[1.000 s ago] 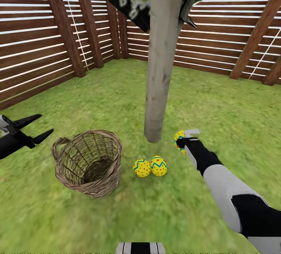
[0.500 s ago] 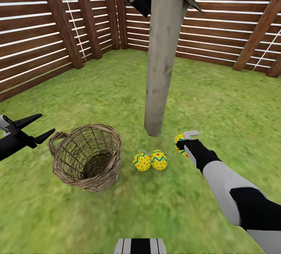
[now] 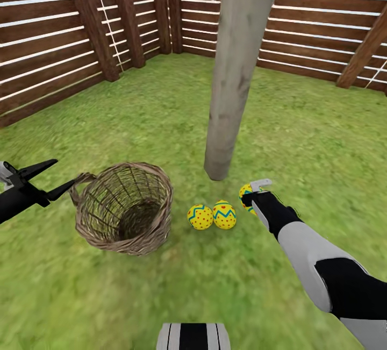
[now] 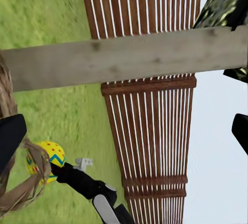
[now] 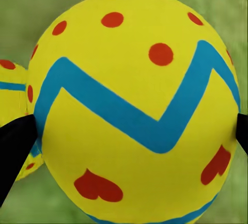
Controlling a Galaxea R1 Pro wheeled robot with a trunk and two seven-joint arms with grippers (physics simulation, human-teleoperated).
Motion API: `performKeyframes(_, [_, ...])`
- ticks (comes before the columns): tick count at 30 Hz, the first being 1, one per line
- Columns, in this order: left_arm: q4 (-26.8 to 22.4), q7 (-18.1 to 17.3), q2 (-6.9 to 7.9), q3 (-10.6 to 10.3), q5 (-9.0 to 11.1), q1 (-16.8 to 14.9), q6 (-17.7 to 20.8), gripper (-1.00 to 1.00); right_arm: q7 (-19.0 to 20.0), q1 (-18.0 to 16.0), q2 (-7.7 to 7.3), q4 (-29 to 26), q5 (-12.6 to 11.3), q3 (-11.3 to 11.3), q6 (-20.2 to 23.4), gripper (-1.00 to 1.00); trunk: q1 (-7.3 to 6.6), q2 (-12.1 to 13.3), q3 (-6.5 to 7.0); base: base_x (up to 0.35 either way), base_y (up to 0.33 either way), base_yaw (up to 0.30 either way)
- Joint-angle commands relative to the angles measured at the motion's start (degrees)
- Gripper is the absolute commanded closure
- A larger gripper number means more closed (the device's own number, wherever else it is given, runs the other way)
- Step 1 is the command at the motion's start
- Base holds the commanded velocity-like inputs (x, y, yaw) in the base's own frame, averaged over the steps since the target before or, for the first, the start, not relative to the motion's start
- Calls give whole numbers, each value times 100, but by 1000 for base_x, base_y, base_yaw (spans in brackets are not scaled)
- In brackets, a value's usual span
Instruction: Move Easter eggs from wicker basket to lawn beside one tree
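The right arm stretched forward and down, its tool [image 3: 251, 195] clamped on an egg [image 3: 246, 197] just beside the tree trunk [image 3: 232, 70], the arm hiding most of that egg. The left tool [image 3: 45, 179] hovered open beside the tilted basket [image 3: 124, 207]. Two eggs [image 3: 213, 215] lay touching on the lawn [image 3: 161, 119] between basket and trunk.
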Motion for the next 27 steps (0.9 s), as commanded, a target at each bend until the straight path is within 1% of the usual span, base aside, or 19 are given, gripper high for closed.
performKeyframes(1, [4,-58,0,1,-51,-5,19,-100,-5,-1,-2,-10,49,135,47,100,1,-3,-26,0,0,284])
performKeyframes(4, [8,-58,-3,1,-47,-2,23,-100,1,-1,-8,-10,53,211,43,100,9,-7,-93,0,0,164])
performKeyframes(8, [7,-58,7,10,-51,0,24,-100,12,-1,-19,-15,55,223,39,100,19,-13,-182,151,0,14])
performKeyframes(12, [13,-63,-8,10,-47,4,21,-100,-17,-1,-21,13,63,216,44,100,29,-18,-270,37,0,0])
performKeyframes(18, [23,-96,-25,10,-58,73,-5,-100,-11,-1,-28,28,76,217,23,100,29,-18,-270,0,0,0])
performKeyframes(24, [43,-93,-26,10,-82,74,-27,-100,6,-1,-18,15,75,223,19,100,29,-18,-270,0,-202,0])
performKeyframes(25, [181,-93,-26,10,-74,74,-20,-100,10,-1,-15,4,74,224,20,100,29,-18,-270,0,-40,0])
performKeyframes(27, [640,-100,-20,15,-59,75,6,-100,12,-1,-19,-13,67,224,21,100,29,-18,-270,0,-12,0])
